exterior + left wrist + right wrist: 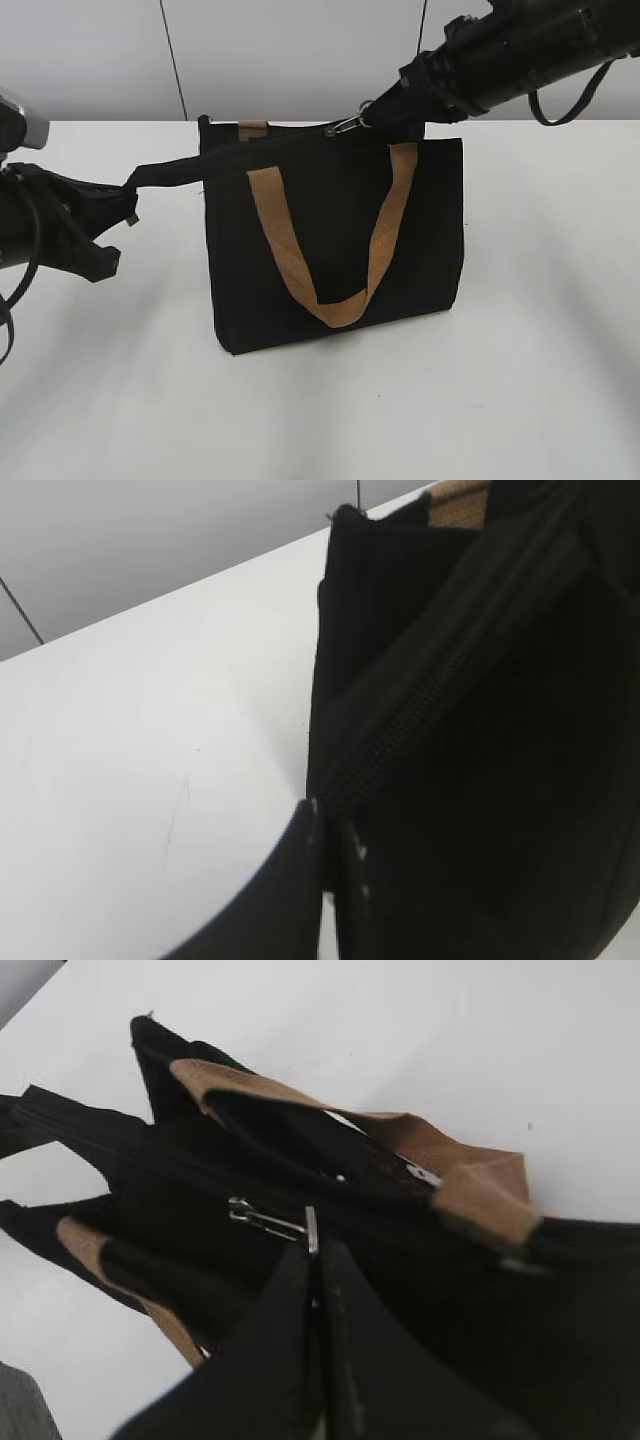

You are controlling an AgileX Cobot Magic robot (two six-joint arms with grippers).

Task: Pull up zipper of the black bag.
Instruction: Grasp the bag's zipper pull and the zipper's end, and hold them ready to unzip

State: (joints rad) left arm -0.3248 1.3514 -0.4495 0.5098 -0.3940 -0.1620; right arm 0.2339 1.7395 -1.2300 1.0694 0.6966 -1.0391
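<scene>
The black bag (pixel 335 240) stood upright. At its top edge, the right gripper (pixel 318 1250) clamped the zipper (pixel 265 1220) mid-pull; the left gripper (pixel 328 830) pinched its end tab. Next probably required steady, continued pulling.

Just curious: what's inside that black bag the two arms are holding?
Nothing inside shows. The black bag is pulled taut along its top, where the right gripper pinches the zipper. Only dark folds and tan handles are visible; the fabric covers any contents.
</scene>
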